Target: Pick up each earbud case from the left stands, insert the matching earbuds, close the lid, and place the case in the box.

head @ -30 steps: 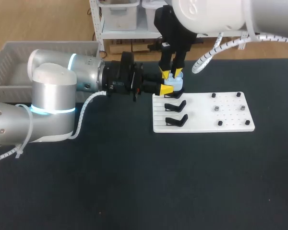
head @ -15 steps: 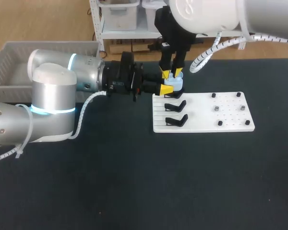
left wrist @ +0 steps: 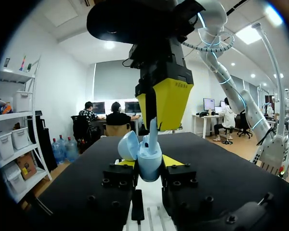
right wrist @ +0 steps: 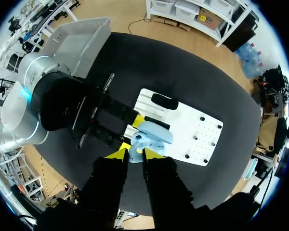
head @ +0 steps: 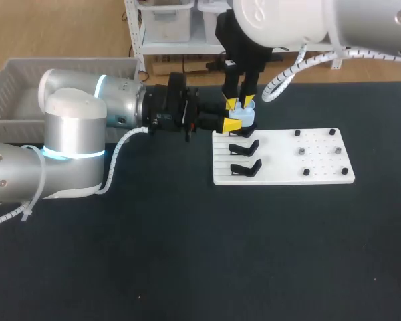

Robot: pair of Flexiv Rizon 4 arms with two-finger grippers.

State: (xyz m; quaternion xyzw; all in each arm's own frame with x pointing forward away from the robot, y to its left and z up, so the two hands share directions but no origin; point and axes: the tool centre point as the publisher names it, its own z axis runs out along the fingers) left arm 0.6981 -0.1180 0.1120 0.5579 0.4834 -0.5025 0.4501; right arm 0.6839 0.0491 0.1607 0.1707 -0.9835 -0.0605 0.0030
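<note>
At the upper left of the head view sits the grey plastic crate (head: 27, 67) where the finished case must end, well apart from the work. From that side my left gripper (left wrist: 149, 164) reaches out level to the upper middle of the frame. Its fingers are closed from two sides on the pale blue earbud case (head: 246, 118), which is carried off its stand, just beyond the upper left corner of the white stand board (head: 321, 164).

The case stands upright with its mouth upward and its rounded lid (left wrist: 127, 145) swung back to one side.

Straight above it hangs my right gripper (head: 240, 102), fingers pointing down and drawn nearly together on a small pale blue earbud (left wrist: 153, 131). The earbud's stem runs vertically, its lower end at or just inside the case's mouth; I cannot tell if it is seated.

I judge the coming move is a straight push down, so this right arm is the one placed to act.

Lower on the board, two black stands (head: 244, 168) are bare.
</note>
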